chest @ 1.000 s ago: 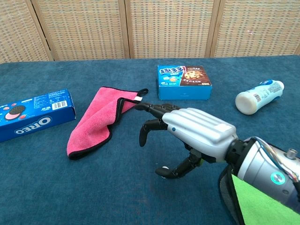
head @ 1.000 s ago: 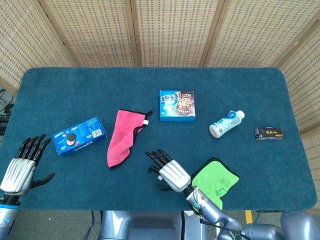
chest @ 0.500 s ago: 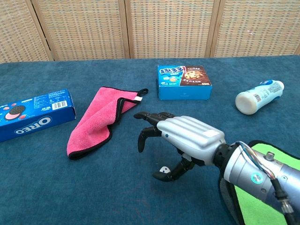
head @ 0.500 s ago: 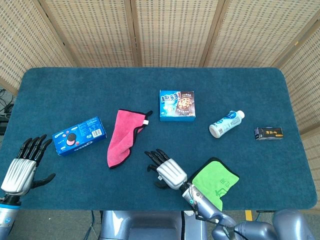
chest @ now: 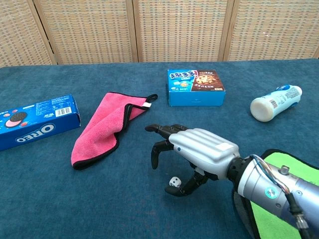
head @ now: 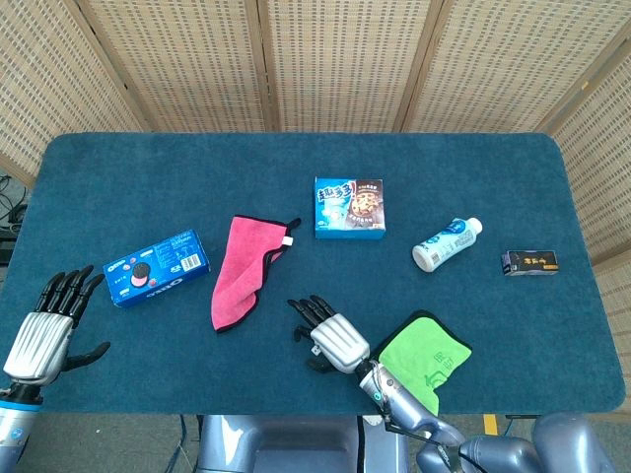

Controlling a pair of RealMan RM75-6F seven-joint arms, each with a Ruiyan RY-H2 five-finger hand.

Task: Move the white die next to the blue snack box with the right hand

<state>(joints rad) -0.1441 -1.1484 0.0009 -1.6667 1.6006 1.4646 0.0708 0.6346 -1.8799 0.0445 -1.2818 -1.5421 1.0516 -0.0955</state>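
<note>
The white die [chest: 174,182] lies on the blue cloth near the front edge, in the gap between the thumb and curled fingers of my right hand [chest: 195,153]. The thumb tip is just in front of it, and no finger clearly presses on it. From the head view the die shows beside the right thumb. A blue Oreo box [chest: 35,122] [head: 156,268] lies far to the left. A blue-and-brown cookie box [chest: 195,87] [head: 349,208] stands behind the hand. My left hand [head: 39,330] hovers at the front left with its fingers spread, holding nothing.
A pink cloth [chest: 102,127] lies between the Oreo box and my right hand. A green cloth [head: 426,357] sits under the right forearm. At the right are a white bottle [head: 447,243] on its side and a small dark box [head: 530,263].
My right hand has shifted slightly to the right and has moved down a little. The die, mostly hidden by the thumb before, now shows fully.
</note>
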